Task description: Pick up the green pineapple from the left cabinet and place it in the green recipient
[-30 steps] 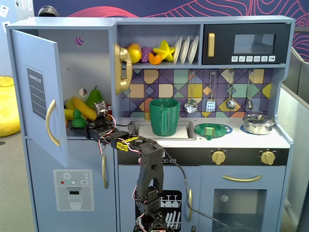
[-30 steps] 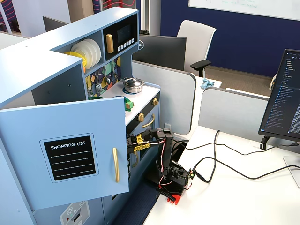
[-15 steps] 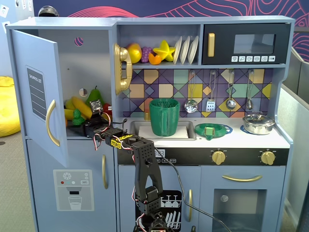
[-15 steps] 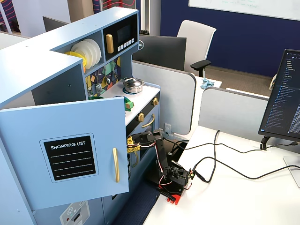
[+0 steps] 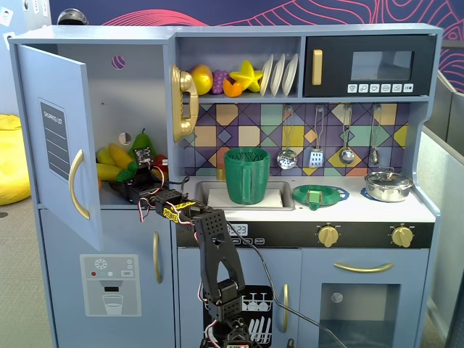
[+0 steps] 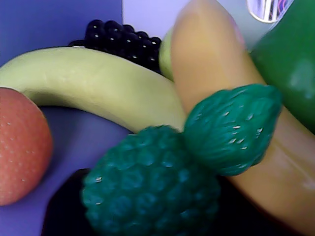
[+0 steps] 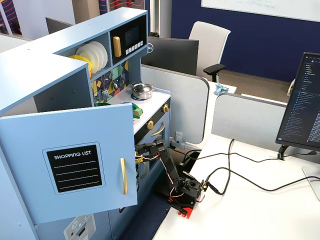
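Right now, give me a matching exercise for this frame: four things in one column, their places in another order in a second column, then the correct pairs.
Things:
1. green pineapple
2. green recipient
3. silver pot
4. yellow star

Places:
A. on the top shelf, left of the white plates
B. in the open left cabinet, against a banana
C. on the right end of the counter, in the front fixed view
D. standing in the sink

Pairs: 1-B, 2-D, 3-C, 4-A
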Robot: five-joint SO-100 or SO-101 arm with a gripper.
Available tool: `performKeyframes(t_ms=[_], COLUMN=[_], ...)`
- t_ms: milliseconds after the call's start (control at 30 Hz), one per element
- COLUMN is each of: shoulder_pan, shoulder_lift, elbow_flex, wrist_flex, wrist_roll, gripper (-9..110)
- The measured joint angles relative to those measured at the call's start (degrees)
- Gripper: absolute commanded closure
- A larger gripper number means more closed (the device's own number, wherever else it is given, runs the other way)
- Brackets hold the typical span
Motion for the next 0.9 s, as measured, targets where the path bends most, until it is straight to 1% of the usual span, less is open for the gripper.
performKeyframes(t_ms=[100,200,400,533,667,900], shoulder_pan=[-1.1,-2.5,-4.7,-4.3,-4.0,-4.4], shoulder_lift=[0.4,4.7,22.3,36.5,50.4,69.5], elbow_flex=[0.5,4.9,16.3,22.7,28.3,30.5], wrist_flex=[-1.1,-1.1,0.5,6.1,14.2,27.4], wrist_roll=[-1.3,-3.2,-8.2,-12.4,-15.9,-20.0], gripper=[101,101,101,101,101,101])
